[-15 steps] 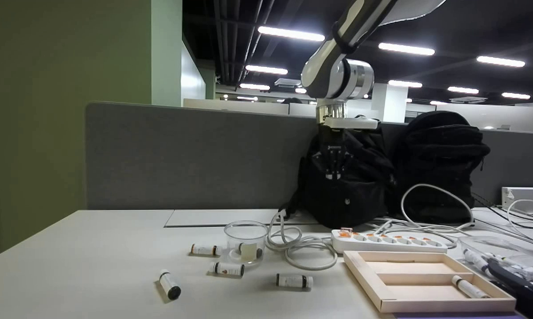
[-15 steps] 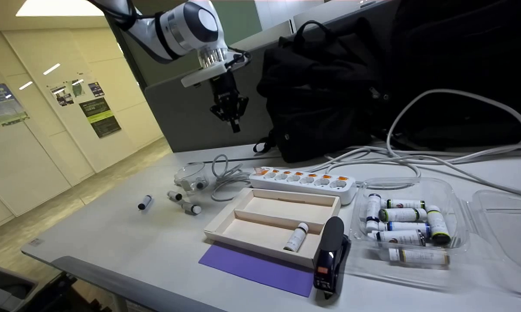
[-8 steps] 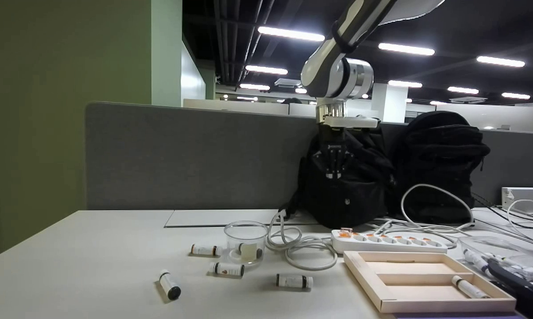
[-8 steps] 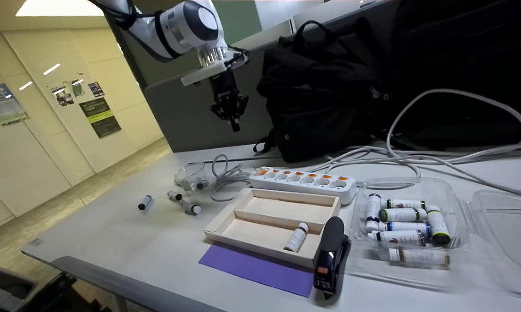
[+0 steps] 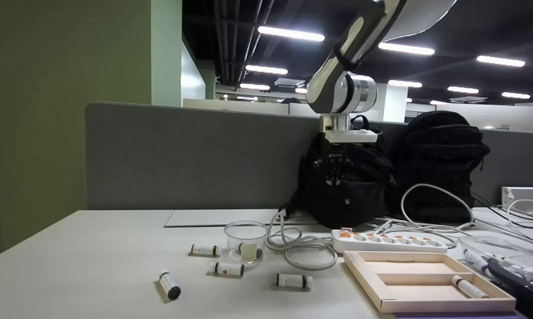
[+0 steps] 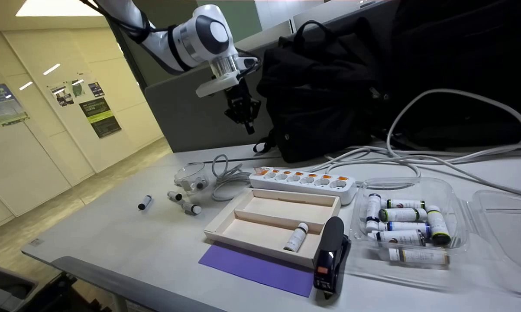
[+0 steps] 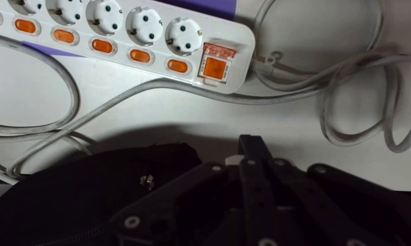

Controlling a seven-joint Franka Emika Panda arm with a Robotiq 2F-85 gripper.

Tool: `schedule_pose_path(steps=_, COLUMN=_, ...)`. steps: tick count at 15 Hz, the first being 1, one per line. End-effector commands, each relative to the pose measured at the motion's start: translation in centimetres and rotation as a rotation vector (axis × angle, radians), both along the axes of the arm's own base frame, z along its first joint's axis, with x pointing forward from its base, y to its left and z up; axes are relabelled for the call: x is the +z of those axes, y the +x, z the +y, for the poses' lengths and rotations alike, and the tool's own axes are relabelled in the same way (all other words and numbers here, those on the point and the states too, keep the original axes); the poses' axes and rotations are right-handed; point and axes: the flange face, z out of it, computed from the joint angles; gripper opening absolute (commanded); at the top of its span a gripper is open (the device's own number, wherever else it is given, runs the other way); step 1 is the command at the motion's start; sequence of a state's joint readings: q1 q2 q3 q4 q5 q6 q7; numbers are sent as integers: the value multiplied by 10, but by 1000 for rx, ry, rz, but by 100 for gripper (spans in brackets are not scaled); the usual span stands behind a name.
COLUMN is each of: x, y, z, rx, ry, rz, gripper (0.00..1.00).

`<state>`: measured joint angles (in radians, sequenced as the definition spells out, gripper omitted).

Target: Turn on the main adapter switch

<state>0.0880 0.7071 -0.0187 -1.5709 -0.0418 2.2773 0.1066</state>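
The main adapter is a long white power strip with several sockets and small orange switches; it lies on the white table in both exterior views and across the upper left of the wrist view. Its square orange main switch, with a clear reddish cover flap standing along one edge, sits at the cable end of the strip. My gripper is black, with its fingers together and nothing held. In both exterior views the gripper hangs well above the table, apart from the strip.
Black backpacks stand behind the strip, close to the gripper. Grey-white cable coils beside the switch end. A pale wooden frame, a clear box of vials, a black stapler and a clear cup are nearby.
The arm and gripper have moved lower and a little sideways, closer to the backpack and the strip's switch end in an exterior view. The table objects have not moved.
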Motion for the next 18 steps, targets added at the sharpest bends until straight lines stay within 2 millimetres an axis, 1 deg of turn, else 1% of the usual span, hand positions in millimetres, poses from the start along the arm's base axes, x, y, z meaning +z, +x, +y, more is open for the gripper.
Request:
schedule_pose_path(steps=1, x=-22, y=3, z=-9, rx=-98, ry=-31, rz=-1, gripper=0)
schedule_pose_path(steps=5, x=-48, y=-5, z=-20, rx=-204, ry=-68, rz=72, gripper=0)
schedule_pose_path(steps=8, x=-63, y=-7, z=-26, rx=-254, ry=-73, rz=79, gripper=0)
schedule_pose_path(steps=14, x=-98, y=-12, z=-20, rx=-287, ry=-74, rz=102, gripper=0)
schedule_pose_path(steps=18, x=-114, y=-12, z=-12, rx=-283, ry=-78, rz=90, gripper=0)
